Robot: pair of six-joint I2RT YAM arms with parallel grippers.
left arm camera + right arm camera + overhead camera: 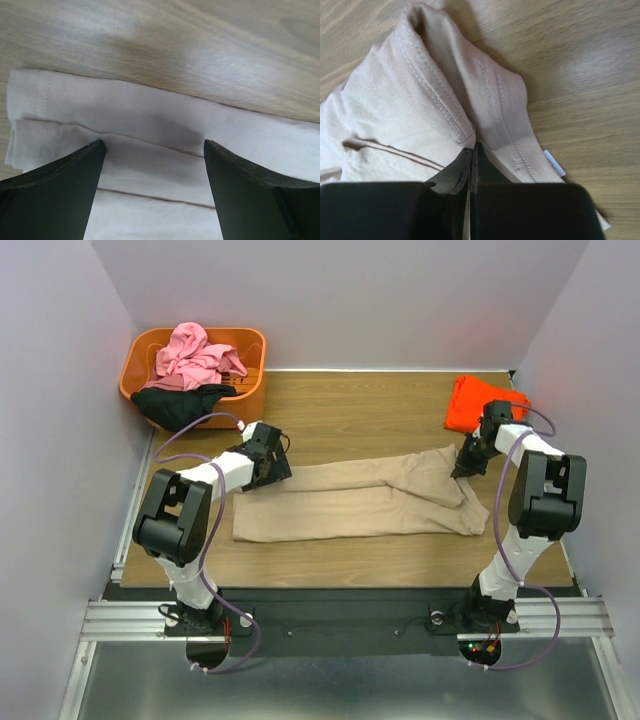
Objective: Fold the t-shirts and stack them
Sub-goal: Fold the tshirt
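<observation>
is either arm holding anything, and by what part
The right gripper pinches the tan t-shirt by its stitched collar edge; the left gripper is open, holding nothing.

I'm driving a lab robot cell. Wooden table (350, 560) is boxed in by plain blank walls (350, 300) behind it and on both sides. Aluminium extrusion rail (340, 618) along its near edge carries the arm bases (195, 618), with purple cables (205, 418) looping loose.

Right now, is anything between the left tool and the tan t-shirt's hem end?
Nothing visible. The left tool hangs open directly over the tan t-shirt at its hem end, with only bare cloth below the gap. The orange basket stands farther back, apart. The right tool is shut on the shirt's collar end.
</observation>
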